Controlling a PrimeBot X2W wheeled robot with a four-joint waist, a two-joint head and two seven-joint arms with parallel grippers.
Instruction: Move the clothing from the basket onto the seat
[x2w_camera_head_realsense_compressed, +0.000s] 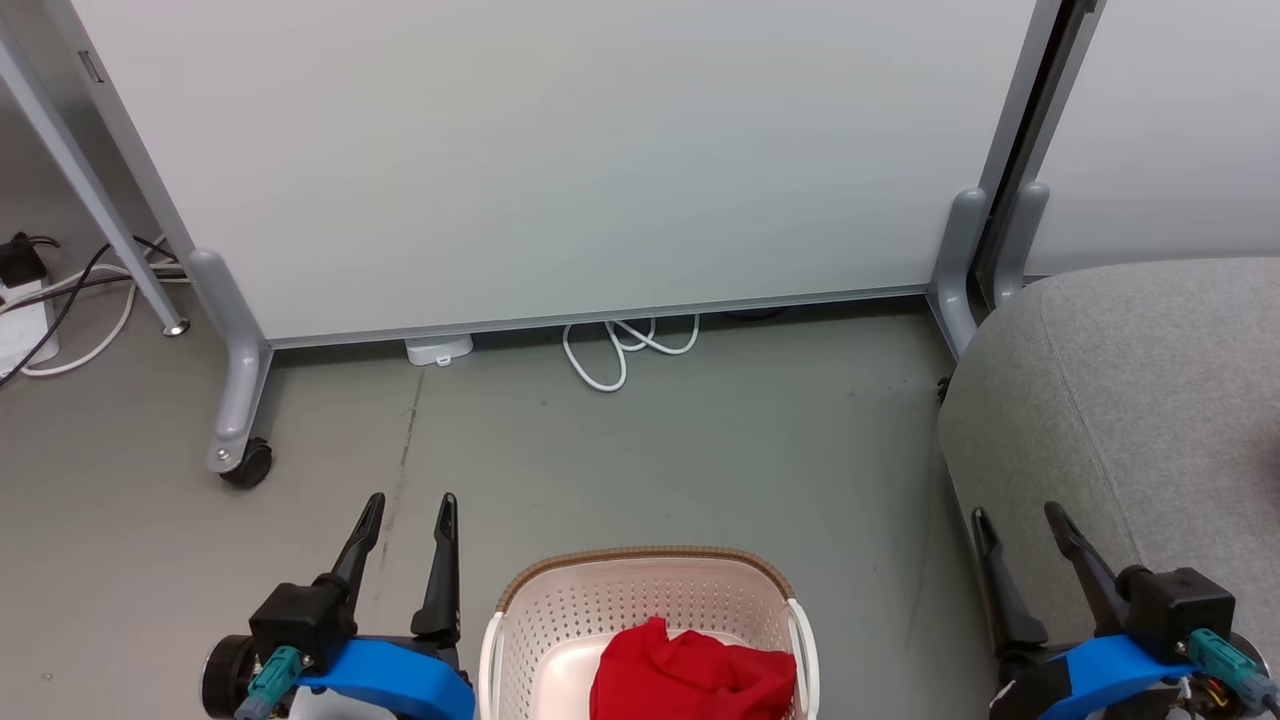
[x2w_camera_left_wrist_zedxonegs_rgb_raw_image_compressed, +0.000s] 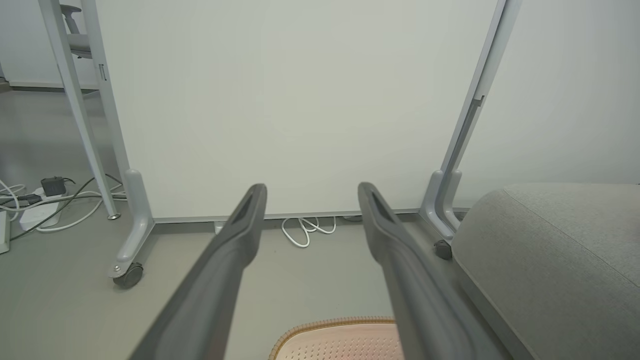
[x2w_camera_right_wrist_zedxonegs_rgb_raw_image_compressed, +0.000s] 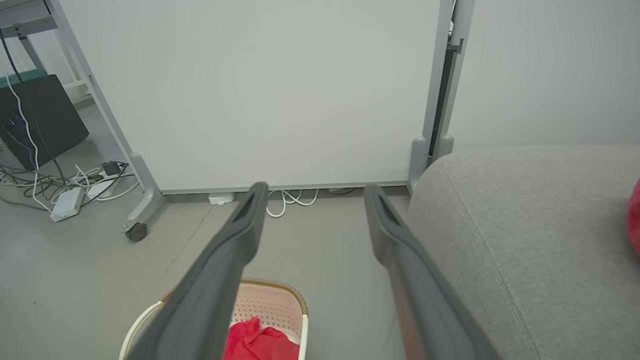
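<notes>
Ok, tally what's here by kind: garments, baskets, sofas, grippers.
Red garments: 2, basket garment, sofa garment (sliver at view edge)
Laundry basket: 1
Grey sofa: 1
Grippers: 2, left gripper, right gripper
Total: 6

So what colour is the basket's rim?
The basket rim is brown, clearest in the head view.

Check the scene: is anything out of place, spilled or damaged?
Nothing looks spilled or damaged. A loose white cable loops untidily on the floor under the partition; the red clothing lies crumpled in the upright basket.
</notes>
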